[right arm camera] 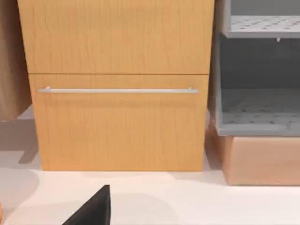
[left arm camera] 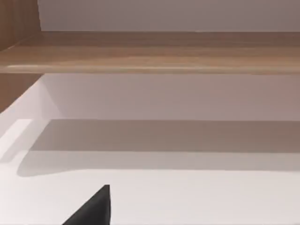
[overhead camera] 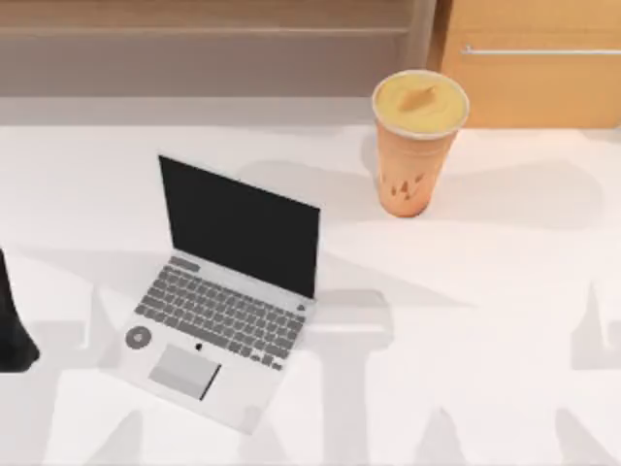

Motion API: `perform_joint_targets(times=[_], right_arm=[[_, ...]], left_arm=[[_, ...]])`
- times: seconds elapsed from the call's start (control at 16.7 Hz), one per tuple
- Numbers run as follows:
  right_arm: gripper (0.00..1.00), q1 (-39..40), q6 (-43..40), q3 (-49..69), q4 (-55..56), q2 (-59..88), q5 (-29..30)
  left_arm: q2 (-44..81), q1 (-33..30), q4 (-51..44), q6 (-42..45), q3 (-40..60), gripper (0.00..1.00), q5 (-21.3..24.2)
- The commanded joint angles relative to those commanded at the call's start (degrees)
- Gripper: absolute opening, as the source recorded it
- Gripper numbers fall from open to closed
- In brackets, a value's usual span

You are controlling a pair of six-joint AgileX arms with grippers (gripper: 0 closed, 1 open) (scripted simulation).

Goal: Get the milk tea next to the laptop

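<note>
The milk tea (overhead camera: pixel 417 146), a tall tapered orange-tan cup with a creamy yellow top, stands upright at the back of the table, right of centre. The laptop (overhead camera: pixel 221 296), silver with a black screen, sits open at the left-centre, turned at an angle, with a round grey sticker on its palm rest. A short stretch of bare table separates the cup from the laptop. A dark part of my left arm (overhead camera: pixel 14 320) shows at the table's left edge, well away from both. A black piece of my left gripper (left arm camera: pixel 93 210) hangs over bare table. A black piece of my right gripper (right arm camera: pixel 93 210) faces a wooden cabinet.
A wooden drawer cabinet (right arm camera: pixel 119 84) with a metal bar handle stands behind the table at the right, close behind the cup. Beside it is a grey perforated shelf unit (right arm camera: pixel 258 108). A low wooden ledge (left arm camera: pixel 150 56) runs along the back at the left.
</note>
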Motion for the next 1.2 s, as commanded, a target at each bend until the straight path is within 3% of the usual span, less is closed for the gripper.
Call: perform_joint_targets(times=[0.48, 1.2], right_arm=[[1.00, 3.7, 0.0, 3.1, 7.6, 11.6, 4.3], [1.00, 24.1, 0.0, 20.3, 47.9, 72.3, 26.7]], left_arm=[[0.0, 0.0, 0.0, 0.0, 0.0, 1.00, 0.0], [0.0, 0.0, 0.0, 0.0, 0.0, 1.00, 0.0]])
